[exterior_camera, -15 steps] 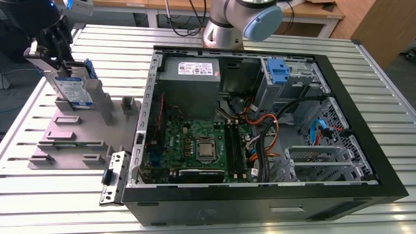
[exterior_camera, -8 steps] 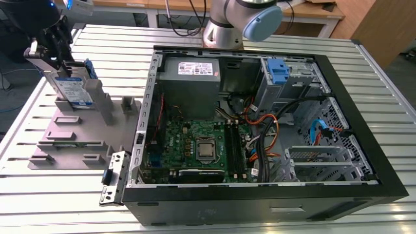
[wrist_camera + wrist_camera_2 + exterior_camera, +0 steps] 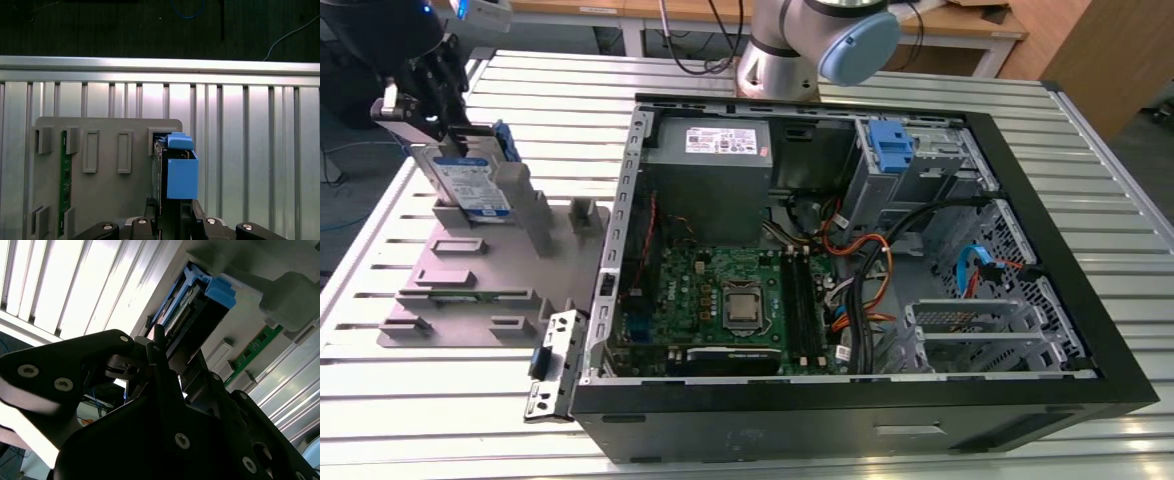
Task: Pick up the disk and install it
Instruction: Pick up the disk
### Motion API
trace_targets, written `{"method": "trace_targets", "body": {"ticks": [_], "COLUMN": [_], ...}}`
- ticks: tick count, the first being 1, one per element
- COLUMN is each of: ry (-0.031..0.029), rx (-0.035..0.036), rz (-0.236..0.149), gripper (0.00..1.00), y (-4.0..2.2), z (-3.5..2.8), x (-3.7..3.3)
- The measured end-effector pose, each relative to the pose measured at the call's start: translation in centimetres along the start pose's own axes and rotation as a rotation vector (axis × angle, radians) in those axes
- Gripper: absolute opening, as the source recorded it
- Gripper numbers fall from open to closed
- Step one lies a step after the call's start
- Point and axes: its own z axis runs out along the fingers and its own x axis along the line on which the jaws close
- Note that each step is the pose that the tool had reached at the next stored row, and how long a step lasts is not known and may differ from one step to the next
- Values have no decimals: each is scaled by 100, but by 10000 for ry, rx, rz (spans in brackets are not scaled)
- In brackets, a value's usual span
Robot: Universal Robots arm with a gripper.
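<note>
Disk is standing on edge in a slot of the grey fixture plate, label facing the camera, blue rail running along its far edge. Plate is lying on the slatted counter at the exterior view's left, just beside the open computer case, so the disk is sitting outside the case. I am reaching down onto the disk's top end; my fingers are clamping it there, narrowed to the disk's thickness as far as I can see. Inside the case, the grey power-supply box and a blue latch piece are sitting along the far wall, with the green motherboard lying flat nearer the camera.

Second wrist view: my black fingers are running up to the end of the disk, blue rail showing at its tip. A green circuit strip is standing in the plate nearby.

First wrist view: disk is showing edge-on, blue rail on one face. My fingers are flanking it on both faces, pressing against it. The plate is carrying the green circuit strip in a slot well apart from the disk.
</note>
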Motion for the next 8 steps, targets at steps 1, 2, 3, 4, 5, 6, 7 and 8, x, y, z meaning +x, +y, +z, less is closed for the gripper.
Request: {"method": "trace_targets", "body": {"ticks": [1, 2, 3, 4, 5, 6, 7, 8], "ry": [0, -1, -1, -1, -2, -2, -2, -1], "rx": [0, 0, 0, 0, 0, 0, 0, -1], "rz": [0, 0, 0, 0, 0, 0, 0, 0], "gripper": [36, 36, 36, 36, 36, 36, 36, 35], "y": [0, 0, 0, 0, 0, 0, 0, 0], "z": [0, 0, 0, 0, 0, 0, 0, 0], "x": [0, 0, 0, 0, 0, 0, 0, 0]}}
